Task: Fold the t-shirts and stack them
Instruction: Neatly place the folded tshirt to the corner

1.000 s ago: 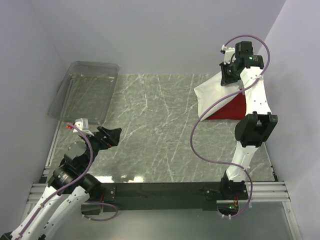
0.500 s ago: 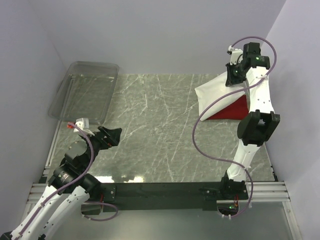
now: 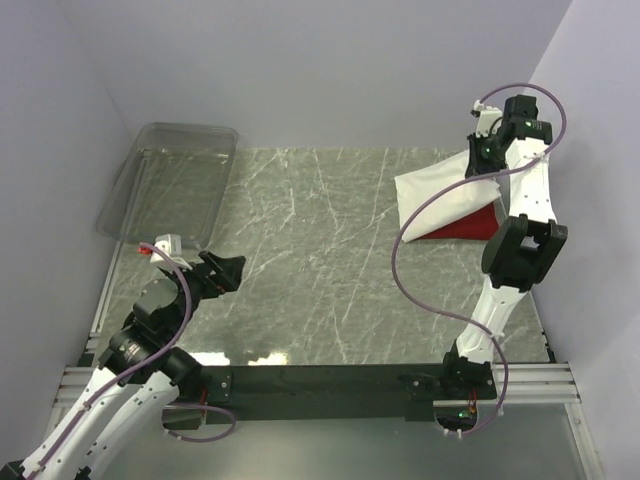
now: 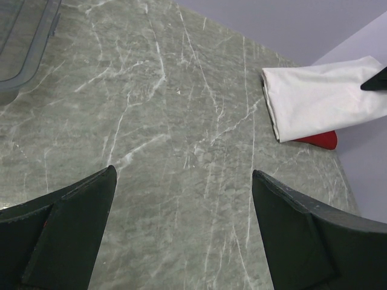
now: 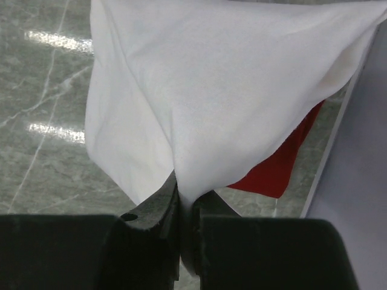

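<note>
The white t-shirt (image 3: 445, 195) is folded and hangs tilted at the far right of the table, over the red t-shirt (image 3: 472, 226), which lies flat beneath it. My right gripper (image 3: 483, 152) is shut on a pinched corner of the white t-shirt (image 5: 230, 90), lifting that end high near the right wall. In the right wrist view the red t-shirt (image 5: 281, 163) shows below the white cloth. My left gripper (image 3: 232, 272) hovers open over the near left of the table, nothing between its fingers (image 4: 66, 223). The left wrist view shows both t-shirts, white (image 4: 320, 99) over red (image 4: 317, 139), far ahead. No chest graphic is visible.
A clear plastic bin (image 3: 170, 180) sits at the back left of the marble table (image 3: 320, 260). Purple walls close in on the left, back and right; the right wall is close beside the t-shirts.
My right gripper has moved right and down toward the wall, dragging the white t-shirt's held corner with it. The left arm has barely shifted.
</note>
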`<control>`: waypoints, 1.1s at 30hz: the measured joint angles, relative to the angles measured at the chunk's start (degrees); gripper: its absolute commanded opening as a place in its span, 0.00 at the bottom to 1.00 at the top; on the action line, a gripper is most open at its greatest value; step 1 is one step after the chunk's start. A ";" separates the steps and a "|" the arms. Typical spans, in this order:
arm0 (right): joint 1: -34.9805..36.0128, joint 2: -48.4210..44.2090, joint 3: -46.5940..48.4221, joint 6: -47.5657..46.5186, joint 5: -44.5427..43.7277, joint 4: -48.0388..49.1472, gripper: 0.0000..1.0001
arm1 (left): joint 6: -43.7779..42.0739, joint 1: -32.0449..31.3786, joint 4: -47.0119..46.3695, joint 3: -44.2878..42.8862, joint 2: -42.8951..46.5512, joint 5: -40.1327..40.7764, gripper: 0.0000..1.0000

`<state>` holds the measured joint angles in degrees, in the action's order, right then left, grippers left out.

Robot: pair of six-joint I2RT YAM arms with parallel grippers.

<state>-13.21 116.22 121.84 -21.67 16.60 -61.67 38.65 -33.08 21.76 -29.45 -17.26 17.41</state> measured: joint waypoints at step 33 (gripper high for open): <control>-2.82 2.14 -19.67 -2.14 -13.03 20.87 0.70 | -0.02 0.00 0.00 0.00 -2.82 -0.15 1.00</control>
<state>-16.03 118.37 102.17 -23.81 3.57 -40.80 38.63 -33.08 21.76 -29.45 -20.08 17.26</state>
